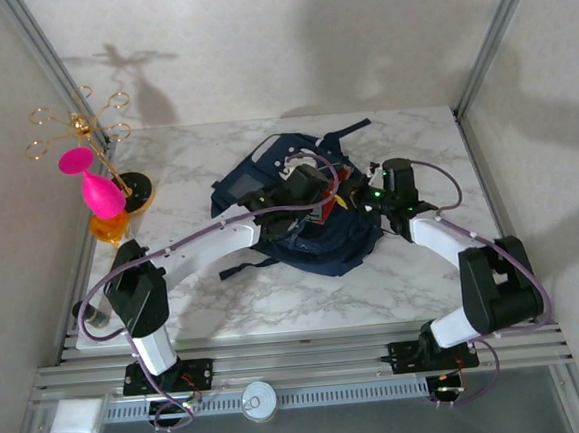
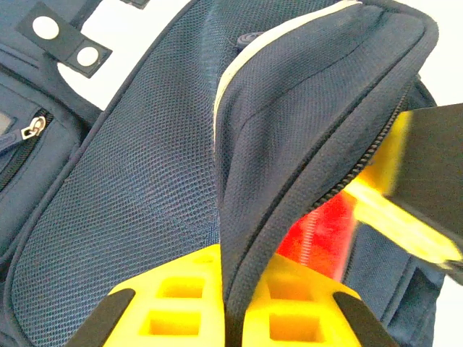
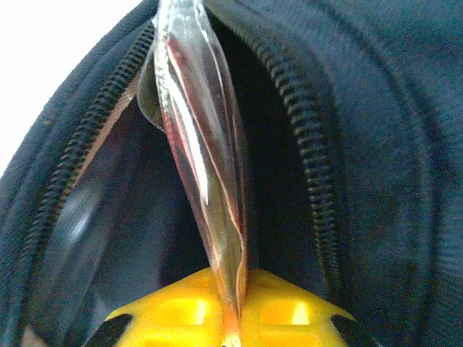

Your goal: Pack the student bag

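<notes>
– Slipping is my main worry. The left gripper (image 2: 231, 318) is pinched shut on just the edge of the student bag's (image 1: 318, 256) flap (image 2: 304, 130), with the fabric squeezed thin between its yellow fingers (image 2: 173, 303). If that edge pulls free, I'd expect the bag's mouth to fall closed.

– And the right gripper (image 3: 233, 322)?

– Closed as well, on the lower end of a thin red item in clear wrap (image 3: 206, 166). It points into the bag's opening, between the two rows of zipper teeth (image 3: 311, 144). The wrap looks slick and floppy. It could buckle against the bag's lining or catch on the teeth, and so thin a pinch might let it slide out.

– Where does the bag sit?

– Mid-way across the marble table (image 1: 425, 281), lying flat, with both arms reaching over it from its near side. It is navy fabric, with a mesh panel (image 2: 145, 202) beside the flap and a pale stripe (image 2: 239, 65) along the flap's edge. Dark straps (image 1: 348, 130) trail off its far side. A gold stand (image 1: 77, 123) is well to the bag's left, out of reach of trouble.

– How full is it?

– I cannot tell; the inside is dark.
</notes>
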You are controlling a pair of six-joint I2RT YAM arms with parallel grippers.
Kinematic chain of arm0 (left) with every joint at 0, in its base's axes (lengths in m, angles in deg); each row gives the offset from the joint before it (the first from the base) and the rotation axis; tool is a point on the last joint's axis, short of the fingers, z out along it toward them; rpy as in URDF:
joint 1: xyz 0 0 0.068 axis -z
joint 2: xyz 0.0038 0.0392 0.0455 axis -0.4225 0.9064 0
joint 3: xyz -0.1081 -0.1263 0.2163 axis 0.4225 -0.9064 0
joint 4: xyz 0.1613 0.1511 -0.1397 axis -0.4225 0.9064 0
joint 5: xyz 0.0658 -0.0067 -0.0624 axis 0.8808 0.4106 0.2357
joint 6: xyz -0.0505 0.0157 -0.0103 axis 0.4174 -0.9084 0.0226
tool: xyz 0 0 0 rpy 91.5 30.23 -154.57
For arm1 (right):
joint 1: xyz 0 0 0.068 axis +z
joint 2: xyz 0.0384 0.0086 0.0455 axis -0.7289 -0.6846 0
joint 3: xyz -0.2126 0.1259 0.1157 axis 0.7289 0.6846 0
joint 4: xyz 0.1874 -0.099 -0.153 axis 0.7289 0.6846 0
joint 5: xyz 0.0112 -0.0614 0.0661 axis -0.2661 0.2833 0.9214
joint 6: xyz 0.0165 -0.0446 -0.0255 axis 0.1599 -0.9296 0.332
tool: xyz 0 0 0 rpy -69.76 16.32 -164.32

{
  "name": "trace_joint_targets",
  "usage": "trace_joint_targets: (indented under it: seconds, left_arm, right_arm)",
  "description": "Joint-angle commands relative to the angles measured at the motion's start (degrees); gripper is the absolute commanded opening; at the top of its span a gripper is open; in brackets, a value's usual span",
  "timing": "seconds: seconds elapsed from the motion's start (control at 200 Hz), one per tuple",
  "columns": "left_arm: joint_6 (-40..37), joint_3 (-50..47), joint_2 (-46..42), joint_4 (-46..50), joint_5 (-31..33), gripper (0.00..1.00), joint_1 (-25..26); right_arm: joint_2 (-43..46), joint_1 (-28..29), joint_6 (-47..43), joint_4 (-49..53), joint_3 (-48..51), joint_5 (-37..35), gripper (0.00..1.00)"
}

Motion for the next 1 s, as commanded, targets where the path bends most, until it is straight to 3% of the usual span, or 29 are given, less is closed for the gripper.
trace_joint_targets:
  seconds: [0.0,0.13,0.295,0.516,0.576,0.766,0.996]
  left_arm:
    - [6.1,3.5,-3.6,-3.6,3.1,0.00,0.0]
    - [5.8,5.0,-2.4,-1.2,5.6,0.00,-0.8]
    - [6.1,3.4,-3.2,-1.8,6.1,0.00,-2.0]
    - [5.9,2.9,-3.9,-1.8,5.8,0.00,-3.0]
    - [5.6,2.0,-4.3,-2.7,5.7,0.00,-3.0]
    - [6.2,1.4,-4.5,-3.1,5.2,0.00,-3.7]
    - [6.6,-0.1,-3.9,-5.3,2.0,0.00,-3.7]
  right_arm:
    - [-5.5,3.0,1.5,-10.5,-3.8,-5.1,0.14]
    - [-10.3,4.3,-2.1,-6.1,-8.6,-1.3,0.28]
    - [-6.1,3.2,-7.4,0.7,-8.0,-2.4,0.51]
    - [0.5,1.3,-14.3,14.5,-7.4,-8.3,0.56]
    - [0.6,1.3,-15.4,15.1,-7.8,-9.3,0.53]
    - [-7.1,2.3,-17.4,17.5,-14.3,-8.8,0.23]
    - [-14.2,4.8,-16.7,12.5,-19.8,-4.7,0.12]
